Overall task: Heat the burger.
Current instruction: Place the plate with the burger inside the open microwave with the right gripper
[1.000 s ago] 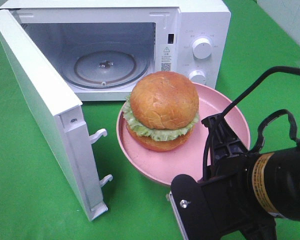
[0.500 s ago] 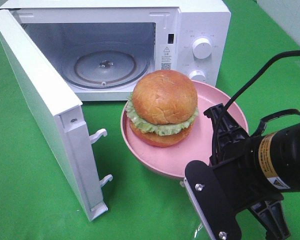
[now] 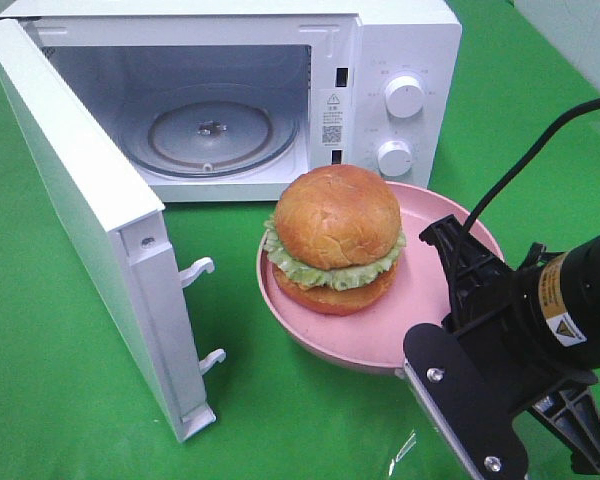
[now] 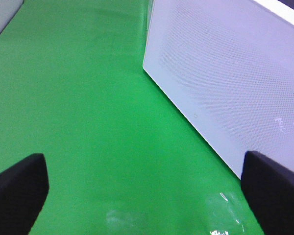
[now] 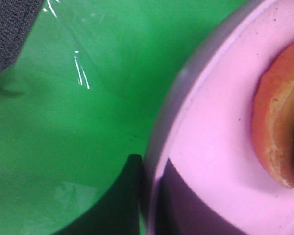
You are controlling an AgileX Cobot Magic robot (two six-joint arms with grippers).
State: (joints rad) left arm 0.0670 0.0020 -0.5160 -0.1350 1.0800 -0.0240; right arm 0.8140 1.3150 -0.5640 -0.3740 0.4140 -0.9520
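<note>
The burger (image 3: 335, 235), tan-brown bun over green lettuce, sits on a round pink plate (image 3: 420, 290) in front of the open white microwave (image 3: 410, 60). My right gripper (image 3: 427, 297) is shut on the plate's right-front rim. The right wrist view shows the plate (image 5: 210, 137), the edge of the burger's bun (image 5: 279, 122) and my right gripper (image 5: 152, 200) on the rim. My left gripper (image 4: 147, 196) is open and empty over the green cloth, beside the outer face of the microwave door (image 4: 225, 73). It is out of the exterior view.
The microwave door (image 3: 80, 220) stands swung wide open to the left, its latch hooks pointing toward the plate. A glass turntable (image 3: 210, 135) lies inside the cavity. Two knobs (image 3: 404, 97) are on the microwave's right panel. Green cloth (image 3: 60, 400) covers the table.
My right gripper has carried the plate and burger to the right and toward the front, away from the microwave's face. The lower knob now shows.
</note>
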